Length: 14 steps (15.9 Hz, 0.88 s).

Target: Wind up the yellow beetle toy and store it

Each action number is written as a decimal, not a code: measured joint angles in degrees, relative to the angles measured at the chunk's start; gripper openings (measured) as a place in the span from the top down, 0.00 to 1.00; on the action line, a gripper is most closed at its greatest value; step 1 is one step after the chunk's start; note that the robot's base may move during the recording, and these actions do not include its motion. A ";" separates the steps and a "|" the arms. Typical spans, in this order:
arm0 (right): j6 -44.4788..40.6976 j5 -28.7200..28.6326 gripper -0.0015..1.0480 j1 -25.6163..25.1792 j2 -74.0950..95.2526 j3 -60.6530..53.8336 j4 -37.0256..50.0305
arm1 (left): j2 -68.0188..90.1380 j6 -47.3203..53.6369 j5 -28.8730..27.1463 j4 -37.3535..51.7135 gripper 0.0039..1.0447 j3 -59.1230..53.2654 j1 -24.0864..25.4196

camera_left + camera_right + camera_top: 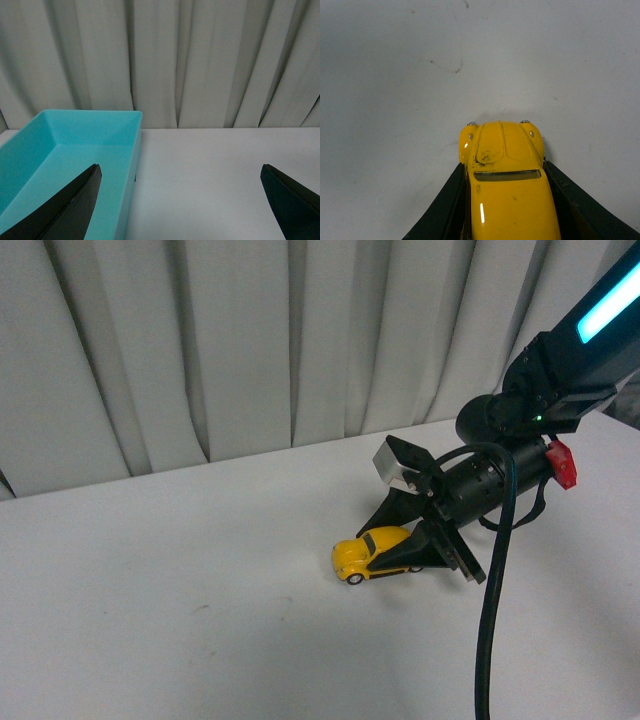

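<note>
The yellow beetle toy (362,552) rests on the white table right of centre, nose pointing left. My right gripper (392,540) is shut on its rear half, one black finger on each side. Seen from the right wrist, the toy (506,175) fills the lower middle, hood scuffed, clamped between both fingers (445,210), and the right gripper (504,167) grips behind the hood. My left gripper (180,172) is open, with nothing between its dark fingertips (82,192). The left arm does not show in the front view.
A turquoise bin (80,145), with nothing in the part that shows, stands on the table under the left fingertip in the left wrist view. A grey curtain (250,340) hangs behind the table. The right arm's black cable (495,590) loops down toward the front edge.
</note>
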 joint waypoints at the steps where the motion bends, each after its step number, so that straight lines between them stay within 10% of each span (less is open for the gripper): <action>1: -0.26 0.00 0.60 0.00 0.00 0.00 -0.09 | 0.00 0.00 0.00 0.02 0.06 0.00 0.00; 14: -5.33 4.26 0.61 -0.04 0.42 2.69 -6.51 | 0.00 0.00 0.00 0.02 0.06 0.00 0.00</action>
